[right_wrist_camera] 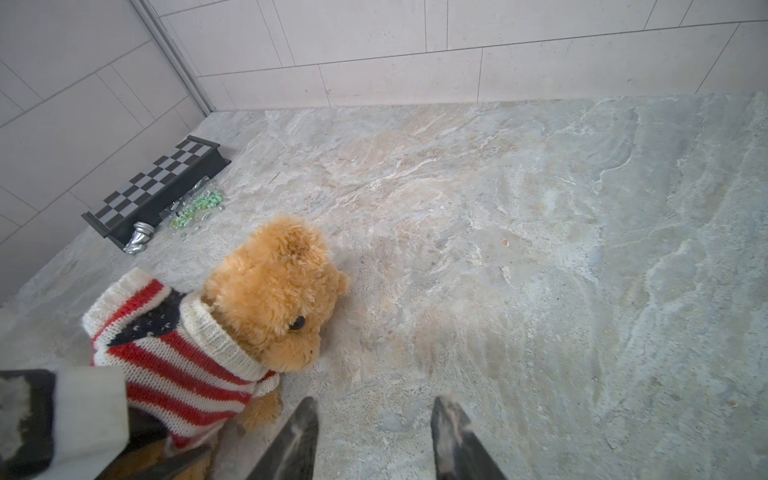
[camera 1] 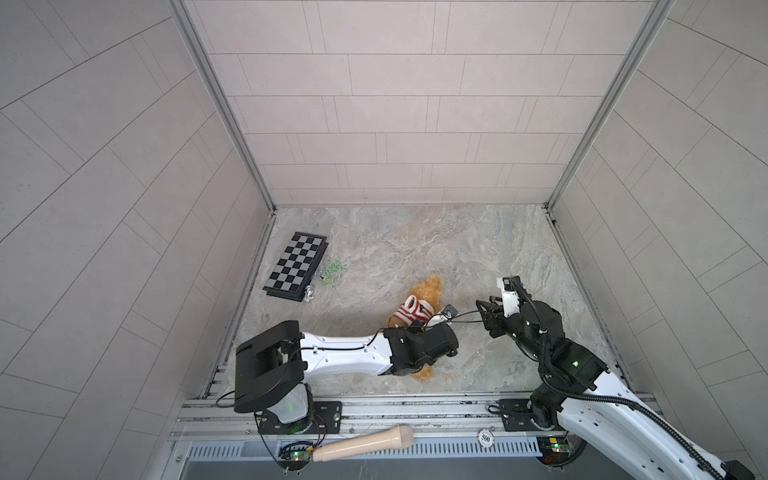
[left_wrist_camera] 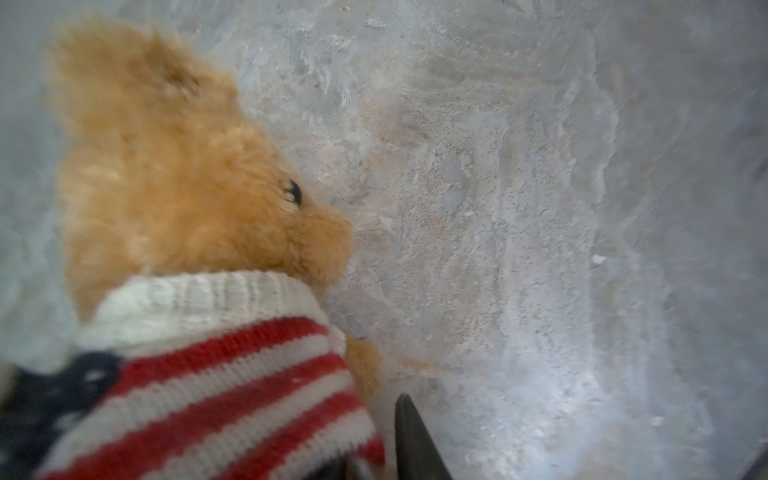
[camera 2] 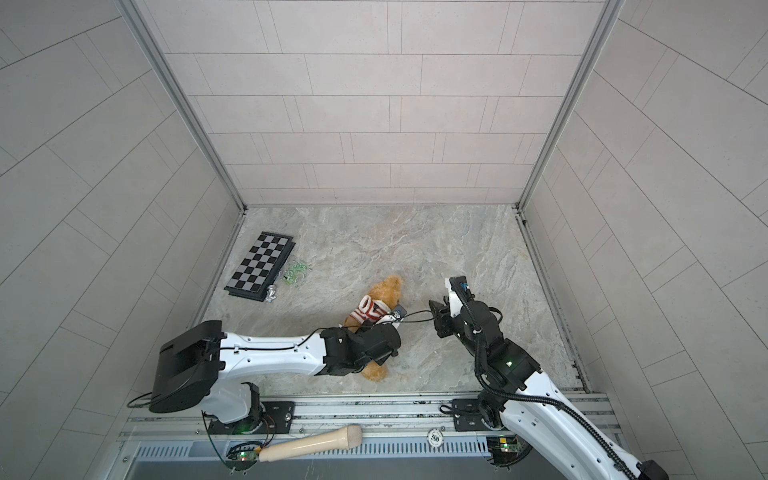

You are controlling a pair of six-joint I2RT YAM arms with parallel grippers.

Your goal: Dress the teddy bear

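R gripper (right_wrist_camera: 374,409) open, empty, near bear (right_wrist_camera: 270,291). L gripper (left_wrist_camera: 409,444) by sweater (right_wrist_camera: 178,361) hem, grip can't tell. Bear lying on table (camera 1: 478,249) btwn arms, collar at neck, legs bare. Step prob: pulling sweater down torso. Next: regrip hem, tug toward legs.

On the bench (camera 1: 457,257) I count one teddy bear (right_wrist_camera: 270,291), one striped knit sweater (right_wrist_camera: 178,357), one folding chessboard (camera 1: 297,266), one silver chess piece (right_wrist_camera: 139,241) and one scatter of small green bits (right_wrist_camera: 199,208) (too tiny for me to number). On the front rail (camera 1: 436,409) I count one pale wooden club (camera 1: 361,444) and one poker chip (camera 1: 485,436).
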